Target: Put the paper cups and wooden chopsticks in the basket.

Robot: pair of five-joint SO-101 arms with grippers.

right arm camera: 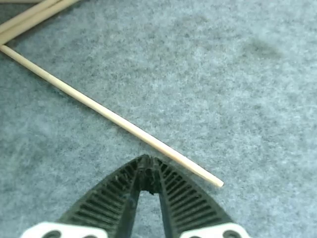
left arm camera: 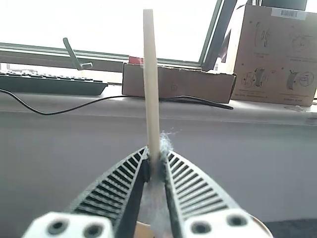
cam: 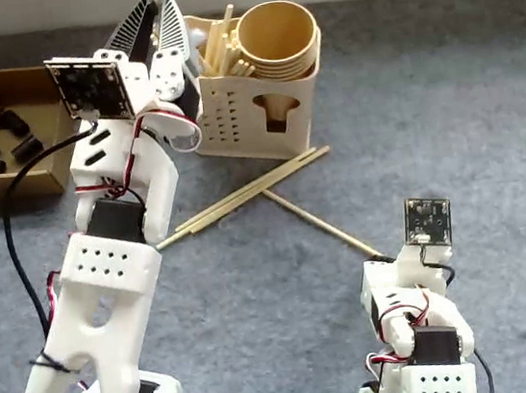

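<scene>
Left jaws pinching chopstick [left arm camera: 151, 84], right jaws apparently closed, empty

The held chopstick [left arm camera: 150, 79] loses its lower end between the jaws. The left arm [cam: 116, 255] covers one end of the loose chopsticks [cam: 253, 190] and a corner of the basket [cam: 258, 124]. The cardboard box [cam: 9, 183] is cut off, its contents too small to name.
</scene>
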